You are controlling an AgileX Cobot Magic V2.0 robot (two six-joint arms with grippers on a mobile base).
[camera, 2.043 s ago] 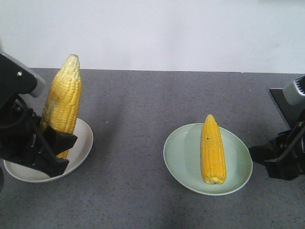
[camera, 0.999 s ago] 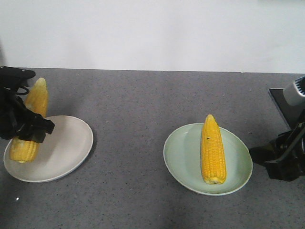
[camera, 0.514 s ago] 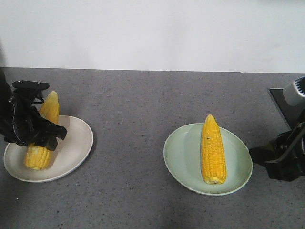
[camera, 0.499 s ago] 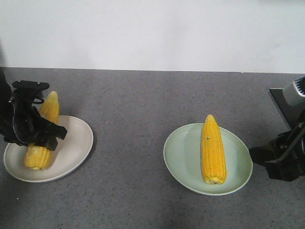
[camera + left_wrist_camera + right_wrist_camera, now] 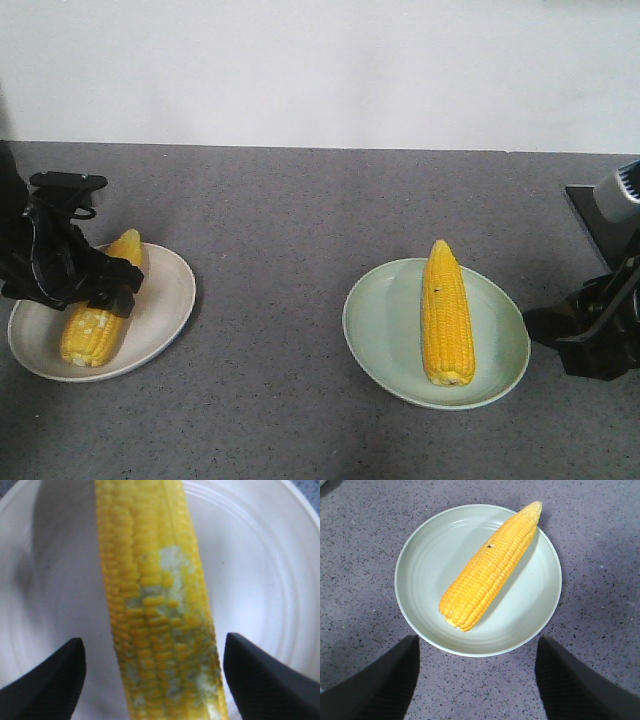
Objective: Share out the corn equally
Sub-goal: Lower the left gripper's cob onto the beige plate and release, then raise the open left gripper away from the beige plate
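Note:
One corn cob point(image 5: 93, 332) point(image 5: 155, 595), with pale patches among its kernels, lies on the white plate point(image 5: 165, 300) point(image 5: 250, 555) at the left. My left gripper point(image 5: 105, 290) point(image 5: 152, 680) hovers right over it, open, with a gap between each finger and the cob. A second corn cob point(image 5: 446, 315) point(image 5: 490, 567) lies along the pale green plate point(image 5: 385, 320) point(image 5: 425, 580) at the right. My right gripper point(image 5: 590, 345) point(image 5: 477, 680) stands open just off that plate's right rim, holding nothing.
Both plates rest on a grey speckled tabletop point(image 5: 280, 250). A white wall point(image 5: 320, 70) runs along its far edge. A dark flat piece point(image 5: 598, 218) sits at the table's right edge behind my right arm.
My left gripper brought the cob down from upright to lying flat on the white plate, and its fingers have come apart from it. The right arm and the green plate's cob stayed put.

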